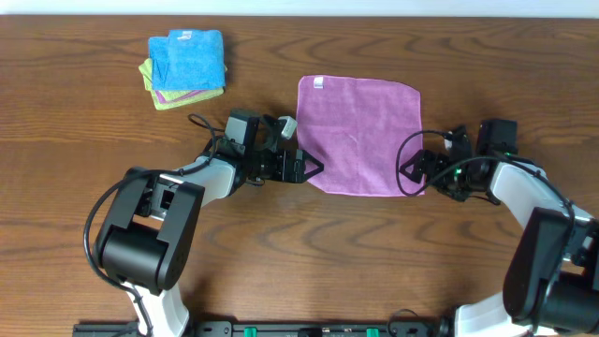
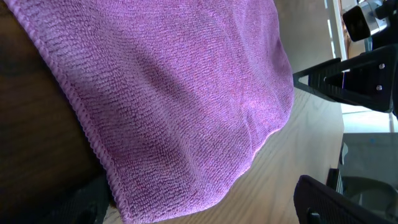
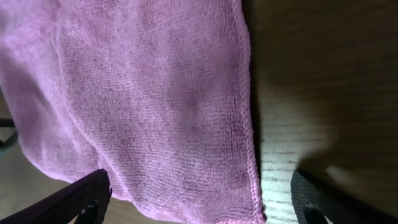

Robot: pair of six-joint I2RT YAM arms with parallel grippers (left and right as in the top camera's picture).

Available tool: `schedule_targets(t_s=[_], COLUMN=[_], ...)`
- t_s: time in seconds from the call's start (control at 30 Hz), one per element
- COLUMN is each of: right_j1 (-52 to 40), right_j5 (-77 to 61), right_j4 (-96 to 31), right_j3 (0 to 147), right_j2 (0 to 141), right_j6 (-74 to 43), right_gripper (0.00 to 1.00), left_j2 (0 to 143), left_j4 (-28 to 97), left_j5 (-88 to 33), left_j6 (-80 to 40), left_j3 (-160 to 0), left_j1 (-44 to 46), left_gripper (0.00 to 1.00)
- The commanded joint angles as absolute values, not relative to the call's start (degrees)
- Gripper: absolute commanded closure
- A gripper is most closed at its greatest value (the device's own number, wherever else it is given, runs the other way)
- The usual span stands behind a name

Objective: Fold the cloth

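The purple cloth [image 1: 360, 136] lies spread flat on the table, its white tag [image 1: 318, 82] at the far-left corner. My left gripper [image 1: 314, 168] stands open at the cloth's near-left corner. In the left wrist view that corner of the cloth [image 2: 174, 93] reaches down between the two dark fingers [image 2: 336, 202], around the left gripper [image 2: 205, 208]. My right gripper [image 1: 412, 173] stands open at the near-right corner. In the right wrist view the cloth's [image 3: 143, 93] hemmed corner lies between the spread fingers [image 3: 74, 199] of the right gripper [image 3: 202, 205]. Neither gripper has closed on the fabric.
A stack of folded cloths [image 1: 187, 65], bright blue on top with yellow-green and purple beneath, sits at the far left. The table [image 1: 75, 140] is dark wood. Part of the right arm [image 2: 367, 68] shows beyond the cloth in the left wrist view.
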State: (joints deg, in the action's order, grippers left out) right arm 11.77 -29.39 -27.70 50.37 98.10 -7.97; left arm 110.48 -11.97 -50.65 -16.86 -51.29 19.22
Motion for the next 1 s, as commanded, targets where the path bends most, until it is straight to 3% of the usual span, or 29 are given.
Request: schedule_targets(t_s=[0.0, 0.73, 0.97], right_j1=[12.43, 17.82, 17.85], right_j5=[-28.73, -33.47, -36.1], right_j4=[-26.98, -29.54, -22.15], right_j3=[50.02, 49.25, 43.31], right_j2=[99.77, 107.96, 107.96], right_j6=[-6.46, -2.9, -2.87], right_gripper=[0.07, 0.12, 0.1], left_j2=[112.81, 112.81, 112.81], left_j4=[-10.57, -10.96, -11.31], left_j5=[-48.71, -48.69, -48.9], left_j6=[-18.57, -19.79, -19.44], left_j3=[-50.74, -50.74, -50.74], left_j1=[19.14, 19.14, 19.03], left_gripper=[0.04, 0.03, 0.04])
